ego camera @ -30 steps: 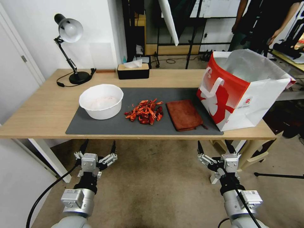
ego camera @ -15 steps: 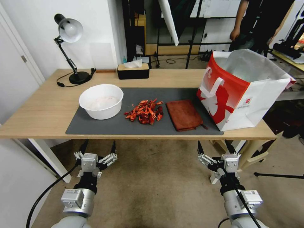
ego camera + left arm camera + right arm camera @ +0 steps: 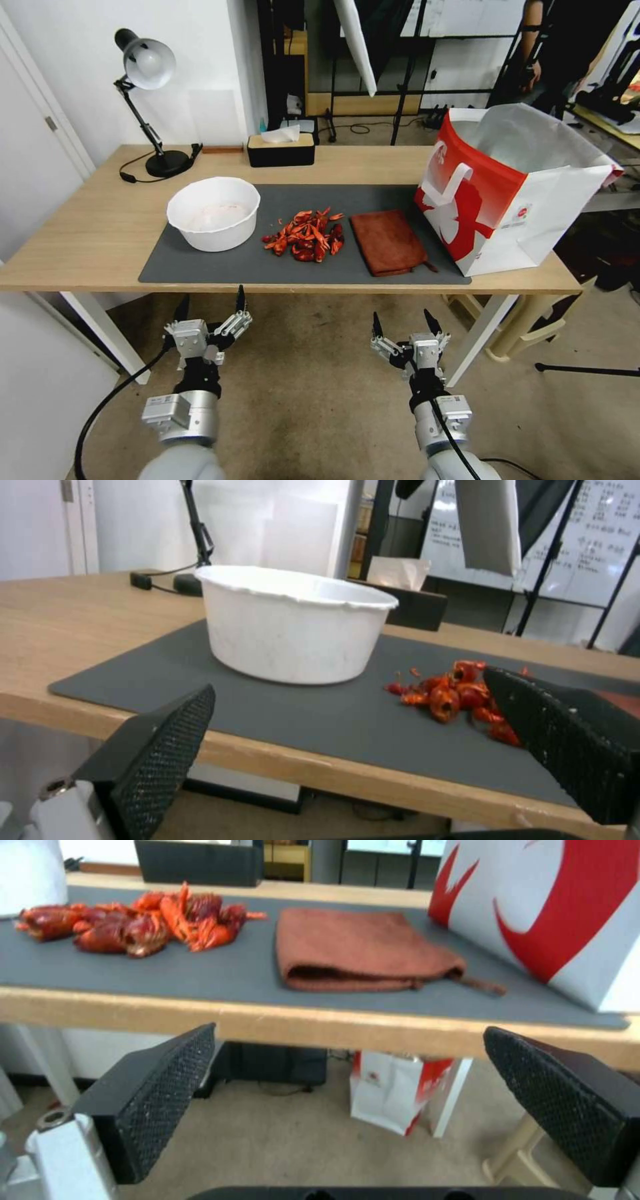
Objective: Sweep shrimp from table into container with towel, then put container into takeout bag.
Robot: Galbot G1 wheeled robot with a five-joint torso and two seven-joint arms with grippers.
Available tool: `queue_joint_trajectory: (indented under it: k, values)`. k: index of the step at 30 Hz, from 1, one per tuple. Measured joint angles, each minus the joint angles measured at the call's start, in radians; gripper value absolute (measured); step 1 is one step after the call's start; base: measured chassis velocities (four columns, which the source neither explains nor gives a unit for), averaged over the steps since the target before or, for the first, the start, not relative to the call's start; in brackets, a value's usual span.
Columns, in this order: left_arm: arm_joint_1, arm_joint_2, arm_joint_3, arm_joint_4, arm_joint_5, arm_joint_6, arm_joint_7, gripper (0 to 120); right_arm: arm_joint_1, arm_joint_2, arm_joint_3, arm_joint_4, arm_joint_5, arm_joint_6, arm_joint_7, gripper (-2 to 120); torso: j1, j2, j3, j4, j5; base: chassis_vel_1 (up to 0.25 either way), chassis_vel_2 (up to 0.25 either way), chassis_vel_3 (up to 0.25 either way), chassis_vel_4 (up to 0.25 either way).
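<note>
On the dark mat of the table (image 3: 87, 233) a pile of red shrimp (image 3: 305, 236) lies between the white container (image 3: 213, 212) and the folded rust-red towel (image 3: 387, 241). The red and white takeout bag (image 3: 513, 193) stands open at the table's right end. My left gripper (image 3: 211, 305) hangs open below the front edge, in front of the container (image 3: 293, 622) and the shrimp (image 3: 453, 695). My right gripper (image 3: 403, 322) is open too, below the edge, facing the towel (image 3: 360, 952), the shrimp (image 3: 140, 922) and the bag (image 3: 553, 910).
A black tissue box (image 3: 281, 149) and a desk lamp (image 3: 148, 80) stand at the back of the table. A white table leg (image 3: 477, 337) stands just right of my right arm. A pale stool (image 3: 533, 320) is under the table's right end.
My right gripper has moved left and lower, away from the table's right leg. My left gripper has shifted slightly right and up toward the table edge. The table's things have not moved.
</note>
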Motion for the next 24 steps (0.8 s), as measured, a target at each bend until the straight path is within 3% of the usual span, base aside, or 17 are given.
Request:
queue_joint_trajectory:
  k: [18, 24]
  values:
    - [-0.014, 0.008, -0.014, 0.027, -0.010, -0.027, 0.039, 100, 0.004, -0.018, 0.051, 0.025, 0.005, 0.007, 0.005, 100, 0.000, 0.000, 0.000, -0.0001, 0.0001, 0.000, 0.000, 0.000, 0.000]
    - [-0.081, 0.062, -0.067, 0.032, -0.091, -0.022, 0.073, 100, 0.009, -0.024, 0.051, 0.029, 0.011, -0.003, 0.005, 100, 0.000, 0.000, 0.000, -0.0001, 0.0001, 0.000, 0.000, 0.000, 0.000]
